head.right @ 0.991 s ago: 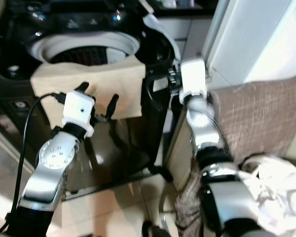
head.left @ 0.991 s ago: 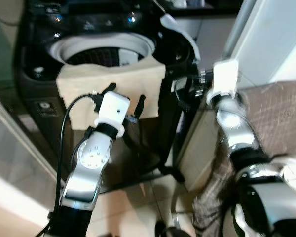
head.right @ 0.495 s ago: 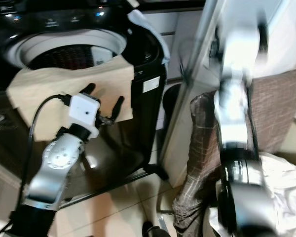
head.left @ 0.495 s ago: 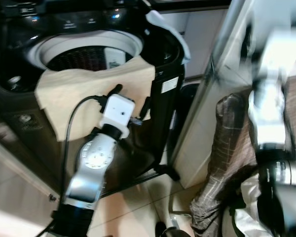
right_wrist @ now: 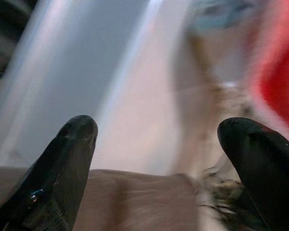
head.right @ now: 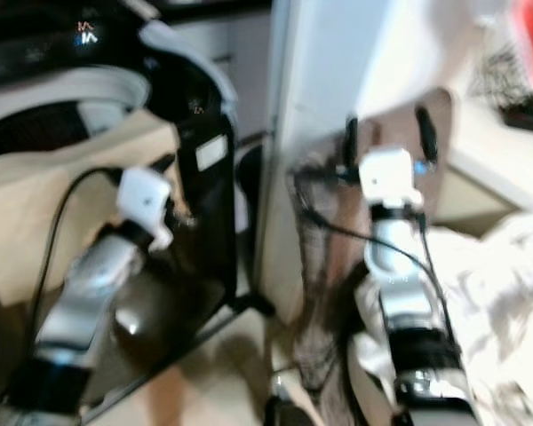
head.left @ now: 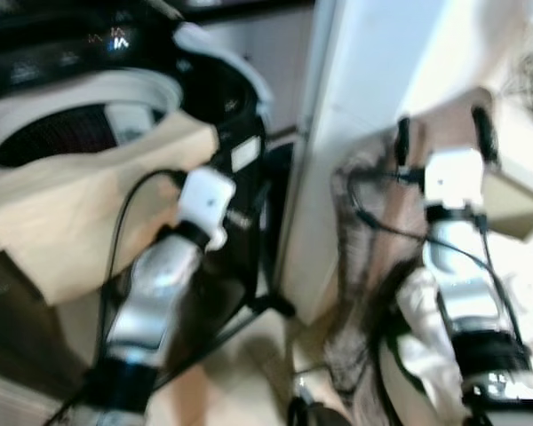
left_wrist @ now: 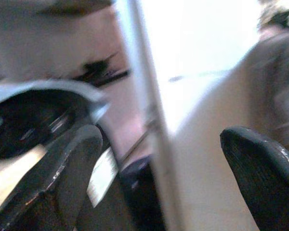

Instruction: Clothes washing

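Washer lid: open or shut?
Open. The washer drum mouth is exposed, with a beige cloth draped over its front rim.

Both silver arms reach forward, left pincer [left_wrist: 159, 173] and right pincer [head.left: 435, 133] spread wide, empty.

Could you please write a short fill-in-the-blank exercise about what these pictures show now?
1. A beige cloth hangs over the front rim of the black top-loading ______.
2. The fingers of the right gripper are ______, above the brown checked fabric.
3. The drum opening of the machine has a ______ plastic ring.
4. The left gripper holds ______ between its fingers.

Missing words: washing machine; open; white; nothing
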Tool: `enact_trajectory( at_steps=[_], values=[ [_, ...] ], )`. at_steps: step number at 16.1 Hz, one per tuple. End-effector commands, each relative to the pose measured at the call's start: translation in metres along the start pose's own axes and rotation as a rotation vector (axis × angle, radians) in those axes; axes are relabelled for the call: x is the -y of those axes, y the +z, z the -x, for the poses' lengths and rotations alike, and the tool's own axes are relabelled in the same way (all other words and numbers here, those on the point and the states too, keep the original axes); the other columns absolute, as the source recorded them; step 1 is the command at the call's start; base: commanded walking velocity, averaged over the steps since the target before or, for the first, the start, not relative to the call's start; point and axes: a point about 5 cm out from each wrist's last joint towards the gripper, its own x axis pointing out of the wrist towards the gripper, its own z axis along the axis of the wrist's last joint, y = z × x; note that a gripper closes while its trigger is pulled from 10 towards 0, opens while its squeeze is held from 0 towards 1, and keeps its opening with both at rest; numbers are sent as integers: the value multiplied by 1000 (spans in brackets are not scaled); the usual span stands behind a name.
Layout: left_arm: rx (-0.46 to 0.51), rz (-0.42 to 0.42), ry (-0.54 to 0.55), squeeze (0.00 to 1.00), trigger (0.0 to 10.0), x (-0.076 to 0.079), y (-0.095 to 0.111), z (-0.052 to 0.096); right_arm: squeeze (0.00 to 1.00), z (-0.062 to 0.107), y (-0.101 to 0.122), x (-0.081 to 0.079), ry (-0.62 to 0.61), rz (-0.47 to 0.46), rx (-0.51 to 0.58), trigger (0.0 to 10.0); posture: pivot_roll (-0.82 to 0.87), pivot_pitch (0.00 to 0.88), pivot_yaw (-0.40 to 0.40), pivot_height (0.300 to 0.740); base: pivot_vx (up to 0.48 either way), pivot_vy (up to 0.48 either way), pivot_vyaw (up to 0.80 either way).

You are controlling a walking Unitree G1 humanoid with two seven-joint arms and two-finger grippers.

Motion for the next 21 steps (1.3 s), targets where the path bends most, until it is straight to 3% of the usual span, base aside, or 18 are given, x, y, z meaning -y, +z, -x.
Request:
enact_trajectory(
  at_steps=[1,6,9,10,12,14,15,17,19,21],
  values=[
    [4,-35,1,0,10000,-2,1,-1,0,-6,6,0,-21,-16,17,10000,-28,15,16,740,0,0,-781],
    [-8,0,-19,0,10000,6,-3,-1,0,-3,-8,-8,-23,-93,-98,10000,-27,18,16,740,0,0,-786],
    [-8,2,-13,0,10000,3,-4,0,0,1,-26,-8,-53,-182,-236,10000,-24,21,17,740,0,0,-785],
    [4,8,-19,0,10000,1,-3,1,0,3,-40,-9,-74,-278,-360,10000,-24,21,17,740,0,0,-781],
    [19,-9,-12,0,10000,-7,3,0,0,6,-52,-7,-126,-358,-455,10000,-18,25,15,740,0,0,-784],
    [33,-17,-14,0,10000,-10,8,0,0,5,-52,-9,-103,-373,-451,10000,-18,25,15,740,0,0,-781],
    [48,-29,-36,0,10000,-6,15,-2,0,7,-61,-22,-71,-554,-588,10000,-14,25,12,740,0,0,0],
    [69,-47,-91,0,10000,3,29,-9,0,10,-71,-36,-35,-791,-762,10000,-16,24,11,740,0,0,0],
    [106,-59,-95,0,10000,3,42,-14,0,0,-72,-33,10,-800,-775,10000,-18,21,12,740,0,0,0],
    [112,-66,-98,0,10000,6,46,-18,0,-9,-80,-23,41,-632,-789,10000,-18,12,19,740,0,0,0]
  ],
)
